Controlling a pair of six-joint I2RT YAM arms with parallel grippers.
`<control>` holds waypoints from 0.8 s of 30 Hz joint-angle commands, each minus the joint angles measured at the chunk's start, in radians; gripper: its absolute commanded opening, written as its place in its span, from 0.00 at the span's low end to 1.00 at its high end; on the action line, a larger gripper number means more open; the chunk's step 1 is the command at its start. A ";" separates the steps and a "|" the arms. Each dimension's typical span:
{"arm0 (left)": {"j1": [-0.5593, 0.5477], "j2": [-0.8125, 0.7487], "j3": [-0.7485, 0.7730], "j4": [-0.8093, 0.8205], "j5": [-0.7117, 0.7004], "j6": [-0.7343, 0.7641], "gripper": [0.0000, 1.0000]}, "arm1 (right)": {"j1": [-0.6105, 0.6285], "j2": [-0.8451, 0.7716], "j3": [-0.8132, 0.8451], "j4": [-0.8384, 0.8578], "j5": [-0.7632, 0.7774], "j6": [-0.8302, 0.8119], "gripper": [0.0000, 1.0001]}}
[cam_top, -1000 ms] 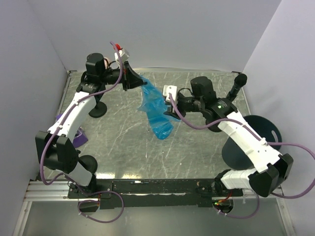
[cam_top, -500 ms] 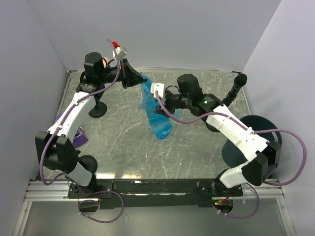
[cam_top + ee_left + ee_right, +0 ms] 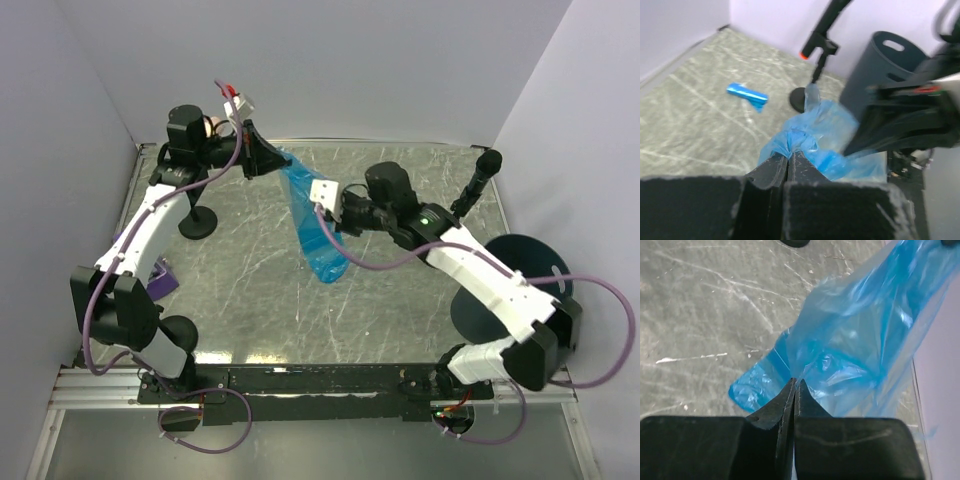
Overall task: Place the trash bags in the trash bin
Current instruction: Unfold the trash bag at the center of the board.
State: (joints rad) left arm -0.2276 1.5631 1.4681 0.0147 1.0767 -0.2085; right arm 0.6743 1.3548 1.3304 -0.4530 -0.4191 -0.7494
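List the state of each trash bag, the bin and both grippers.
long trash bag: unrolled, held up by its top end
blue roll: tightly rolled, lying on the table
trash bin: upright, open on top
left gripper: shut on the long trash bag
right gripper: shut at the bag's film, hold unclear

Light: you have bright, even, soft light; shadows faint.
Blur: your left wrist view's right side smears.

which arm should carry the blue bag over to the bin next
Probably right. The trash bin stands on the right arm's side, and the right tool is shut on the trash bag mid-length. The left tool pinches its top, farther away.
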 commanded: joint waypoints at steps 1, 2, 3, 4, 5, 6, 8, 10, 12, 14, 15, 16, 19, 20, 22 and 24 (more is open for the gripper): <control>0.037 0.026 0.070 -0.056 -0.018 0.089 0.01 | 0.002 -0.155 -0.057 -0.026 -0.003 -0.050 0.00; 0.042 0.032 0.078 -0.064 -0.021 0.102 0.01 | 0.002 -0.178 -0.068 -0.032 0.002 -0.051 0.00; 0.045 0.038 0.087 -0.068 -0.021 0.109 0.01 | 0.002 -0.200 -0.080 -0.035 0.015 -0.051 0.00; 0.048 0.046 0.095 -0.073 -0.017 0.109 0.01 | 0.002 -0.215 -0.085 -0.041 0.025 -0.053 0.00; 0.050 0.052 0.103 -0.074 -0.012 0.109 0.01 | 0.002 -0.229 -0.094 -0.047 0.035 -0.057 0.00; 0.051 0.058 0.109 -0.082 -0.011 0.115 0.00 | 0.002 -0.239 -0.097 -0.056 0.045 -0.062 0.00; 0.051 0.061 0.115 -0.097 -0.012 0.135 0.01 | 0.001 -0.259 -0.108 -0.067 0.065 -0.067 0.00; 0.053 0.064 0.123 -0.123 -0.015 0.164 0.01 | -0.004 -0.279 -0.112 -0.084 0.077 -0.068 0.00; 0.057 0.068 0.127 -0.137 -0.012 0.176 0.01 | -0.012 -0.298 -0.115 -0.101 0.082 -0.070 0.00; 0.063 0.072 0.133 -0.144 -0.009 0.181 0.01 | -0.016 -0.319 -0.114 -0.133 0.082 -0.082 0.00; 0.065 0.074 0.138 -0.145 -0.008 0.179 0.01 | -0.016 -0.330 -0.114 -0.145 0.082 -0.090 0.00; 0.066 0.078 0.143 -0.142 -0.006 0.173 0.01 | -0.019 -0.341 -0.117 -0.159 0.082 -0.096 0.00; 0.073 0.086 0.161 -0.137 0.000 0.167 0.01 | -0.024 -0.376 -0.138 -0.182 0.091 -0.113 0.00; 0.074 0.090 0.167 -0.133 0.005 0.164 0.01 | -0.027 -0.384 -0.145 -0.191 0.094 -0.116 0.00; 0.079 0.100 0.178 -0.118 0.023 0.141 0.01 | -0.033 -0.393 -0.157 -0.196 0.095 -0.114 0.00; 0.080 0.112 0.189 -0.104 0.048 0.117 0.01 | -0.038 -0.396 -0.162 -0.202 0.094 -0.107 0.00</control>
State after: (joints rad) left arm -0.1642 1.6558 1.6005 -0.1398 1.0851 -0.0711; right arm 0.6506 0.9894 1.1835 -0.6090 -0.3374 -0.8467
